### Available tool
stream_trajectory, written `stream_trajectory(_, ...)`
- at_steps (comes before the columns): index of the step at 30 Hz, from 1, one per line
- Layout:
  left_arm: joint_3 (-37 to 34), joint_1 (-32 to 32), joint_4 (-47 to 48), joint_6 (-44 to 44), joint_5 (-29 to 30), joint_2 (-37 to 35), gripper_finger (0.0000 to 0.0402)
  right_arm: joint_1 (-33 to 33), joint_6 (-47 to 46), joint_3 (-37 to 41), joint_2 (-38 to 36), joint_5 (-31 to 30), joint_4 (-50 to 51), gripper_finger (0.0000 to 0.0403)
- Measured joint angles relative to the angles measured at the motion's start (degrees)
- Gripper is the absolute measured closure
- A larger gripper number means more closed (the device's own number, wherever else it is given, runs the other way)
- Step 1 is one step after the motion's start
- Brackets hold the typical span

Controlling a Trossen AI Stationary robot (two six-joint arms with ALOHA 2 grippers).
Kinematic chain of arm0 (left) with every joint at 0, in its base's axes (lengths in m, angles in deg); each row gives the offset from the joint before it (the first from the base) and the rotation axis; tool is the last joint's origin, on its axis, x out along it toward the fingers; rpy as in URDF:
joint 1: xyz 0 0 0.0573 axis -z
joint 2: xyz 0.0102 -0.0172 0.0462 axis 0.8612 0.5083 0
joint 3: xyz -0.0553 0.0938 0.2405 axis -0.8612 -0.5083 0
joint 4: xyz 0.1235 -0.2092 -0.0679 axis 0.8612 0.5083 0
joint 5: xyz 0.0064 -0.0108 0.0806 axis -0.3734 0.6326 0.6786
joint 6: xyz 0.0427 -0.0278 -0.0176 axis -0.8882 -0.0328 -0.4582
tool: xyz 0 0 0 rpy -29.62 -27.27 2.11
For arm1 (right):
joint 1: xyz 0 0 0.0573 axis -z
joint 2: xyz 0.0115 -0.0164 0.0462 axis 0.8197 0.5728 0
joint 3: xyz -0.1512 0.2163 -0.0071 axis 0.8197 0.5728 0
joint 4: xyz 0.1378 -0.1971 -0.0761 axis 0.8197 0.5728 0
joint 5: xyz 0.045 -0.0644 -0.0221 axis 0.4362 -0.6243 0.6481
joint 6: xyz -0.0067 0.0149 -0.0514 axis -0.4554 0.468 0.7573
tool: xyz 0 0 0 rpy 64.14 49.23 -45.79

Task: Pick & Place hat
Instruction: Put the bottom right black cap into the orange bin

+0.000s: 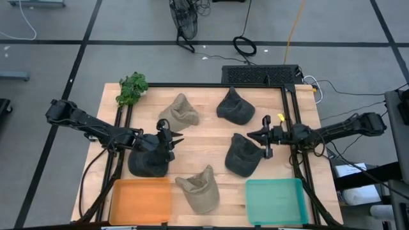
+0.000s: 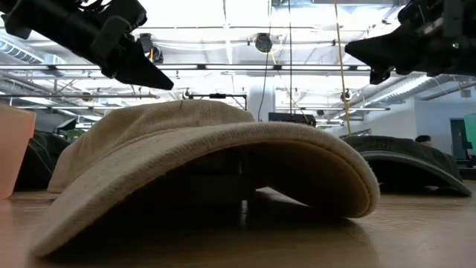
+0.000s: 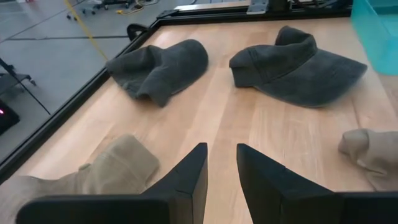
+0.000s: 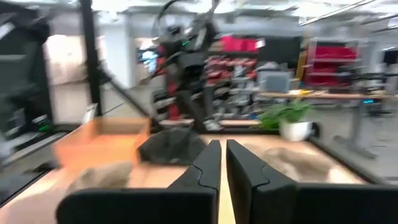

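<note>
above the wooden surface (image 1: 211,131) your left tool (image 1: 171,136) hovers part-open, empty; right tool (image 1: 254,135) nearly shut beside the dark grey cloth hat (image 1: 243,156), brim toward the teal tray (image 1: 276,201).

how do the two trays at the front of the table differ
The orange tray sits on the left side, the teal tray on the right. A dark hat lies just behind the orange tray's back rim; another dark hat lies a little farther behind the teal tray. Both are shallow, rectangular and hold no hats.
</note>
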State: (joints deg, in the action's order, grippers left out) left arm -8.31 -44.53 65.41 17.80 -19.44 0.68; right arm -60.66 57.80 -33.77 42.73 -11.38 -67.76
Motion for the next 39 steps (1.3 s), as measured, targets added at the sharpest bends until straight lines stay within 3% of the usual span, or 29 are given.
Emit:
stream_trajectory(4,0.0,0.0,0.0,0.0,0.0,0.0,0.0304,-0.6,-4.5,-3.4,3.8,1.1,3.0,0.0357)
stream_trajectory(8,0.0,0.0,0.1,-0.4,0.0,0.0,0.0304,-3.9,-6.5,-11.7,9.1,0.5,17.1,0.0306)
stream_trajectory(12,0.0,0.0,2.9,-0.9,0.2,-1.5,0.0304,-6.9,-8.8,-18.7,15.5,-3.7,30.2,0.0266)
stream_trajectory(16,0.0,0.0,6.2,-0.8,1.9,-4.0,0.0304,-8.6,-10.3,-22.1,19.5,-5.0,30.9,0.0243)
stream_trajectory(27,0.0,-0.5,7.3,-3.0,4.6,-10.1,0.0304,-12.0,-17.4,-22.1,21.0,-8.6,39.3,0.0240)
stream_trajectory(39,0.0,-1.8,7.2,-3.0,4.5,-10.8,0.0304,-16.2,-23.6,-22.1,21.1,-12.7,45.0,0.0243)
